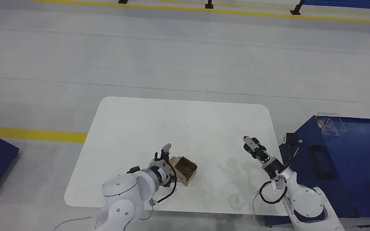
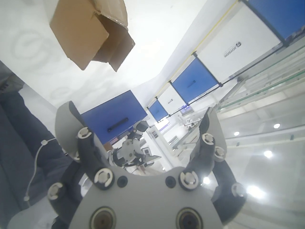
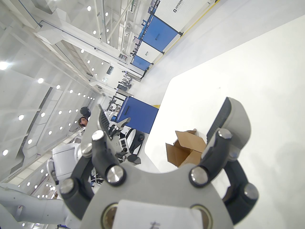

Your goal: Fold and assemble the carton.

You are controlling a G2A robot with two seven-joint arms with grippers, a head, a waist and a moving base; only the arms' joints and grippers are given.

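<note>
Carton (image 1: 185, 168): brown, partly formed, flaps open, lying on the white table (image 1: 173, 121) near the robot's edge. In your right wrist view a finger hides one corner, and you cannot read its inner folds. Left gripper (image 1: 165, 157): just beside it, fingers spread wide, empty. Right gripper (image 1: 250, 142): well apart, fingers wide, empty.

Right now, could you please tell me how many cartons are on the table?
1. The carton lies near the robot-side edge of the table, beside the left gripper, its flaps still open. None appears to be hidden.
</note>
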